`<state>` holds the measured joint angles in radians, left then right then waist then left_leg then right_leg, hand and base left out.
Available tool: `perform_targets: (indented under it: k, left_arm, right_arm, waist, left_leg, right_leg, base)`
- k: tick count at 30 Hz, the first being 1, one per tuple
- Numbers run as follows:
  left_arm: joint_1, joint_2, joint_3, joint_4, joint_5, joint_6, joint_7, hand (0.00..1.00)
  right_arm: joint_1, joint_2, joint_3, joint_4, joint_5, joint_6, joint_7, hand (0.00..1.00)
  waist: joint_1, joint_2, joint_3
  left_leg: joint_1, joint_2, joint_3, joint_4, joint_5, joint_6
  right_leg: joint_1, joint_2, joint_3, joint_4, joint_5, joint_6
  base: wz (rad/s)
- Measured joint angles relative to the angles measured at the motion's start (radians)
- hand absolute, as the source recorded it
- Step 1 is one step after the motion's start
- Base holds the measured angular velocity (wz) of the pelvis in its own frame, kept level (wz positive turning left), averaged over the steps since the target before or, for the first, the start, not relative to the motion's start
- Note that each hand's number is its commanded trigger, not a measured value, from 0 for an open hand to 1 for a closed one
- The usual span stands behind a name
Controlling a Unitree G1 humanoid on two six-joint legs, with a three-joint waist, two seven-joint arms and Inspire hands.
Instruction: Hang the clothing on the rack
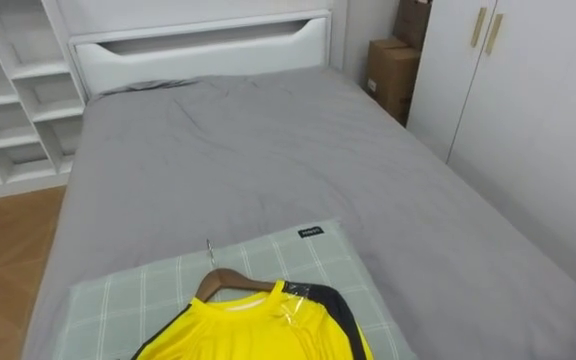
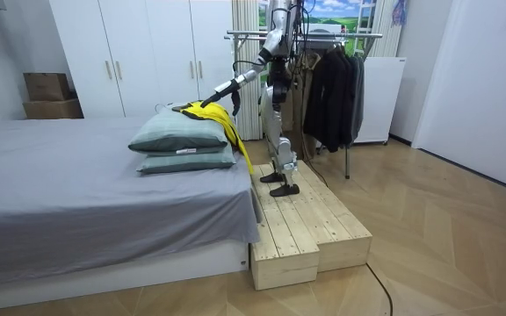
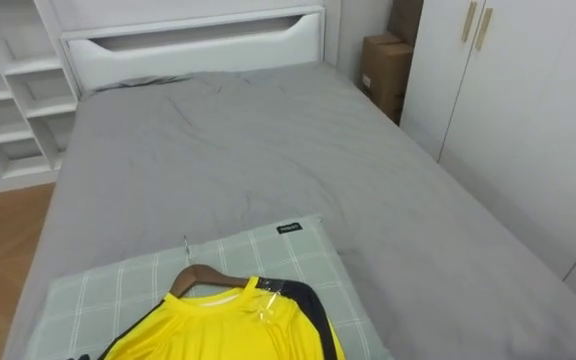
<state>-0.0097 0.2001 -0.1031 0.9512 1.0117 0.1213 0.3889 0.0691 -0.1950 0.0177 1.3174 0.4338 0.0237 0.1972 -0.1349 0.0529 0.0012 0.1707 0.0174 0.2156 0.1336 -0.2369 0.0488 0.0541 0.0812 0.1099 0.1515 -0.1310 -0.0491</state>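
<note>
Left hand stretched toward the yellow shirt on the pillow at six o'clock (spread, not clenched). Soft, light cloth would slump; I'd grasp its stiff wooden hanger.

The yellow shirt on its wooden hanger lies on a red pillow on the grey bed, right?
No: the pillow is pale green and checked, not red, as the left eye view shows. The yellow shirt on its wooden hanger does lie on it, on the grey bed.
</note>
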Motion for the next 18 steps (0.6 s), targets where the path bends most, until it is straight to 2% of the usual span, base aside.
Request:
perform_targets:
  k: [5,13,18]
  left_arm:
    - [0.0,-0.011,0.001,-0.003,0.0,-0.008,0.003,0.0]
    - [-0.003,-0.012,0.002,-0.01,0.001,-0.018,0.003,0.0]
    - [-0.009,-0.012,0.002,-0.012,0.001,-0.019,0.003,0.0]
  right_arm:
    - [0.0,-0.001,0.0,0.0,-0.001,0.0,-0.005,0.0]
    - [-0.002,-0.001,0.001,0.001,0.0,-0.001,-0.002,0.0]
    - [-0.003,0.001,0.001,0.002,0.0,-0.001,0.002,0.0]
  waist:
    - [-0.001,0.005,-0.0009]
    - [-0.001,0.006,-0.0007]
    - [-0.001,0.002,0.0022]
  left_leg:
    - [-0.002,0.001,0.0,0.0,0.0,-0.001]
    - [-0.002,0.004,0.0,-0.004,0.0,-0.002]
    - [-0.002,0.004,0.0,-0.004,-0.001,-0.002]
  right_leg:
    - [-0.003,0.002,0.0,0.0,0.0,0.0]
    - [-0.003,0.004,0.0,-0.001,0.002,-0.003]
    - [-0.003,0.004,0.0,-0.001,0.002,-0.003]
  base:
    - [-0.01]
    - [0.0]
    - [0.0]
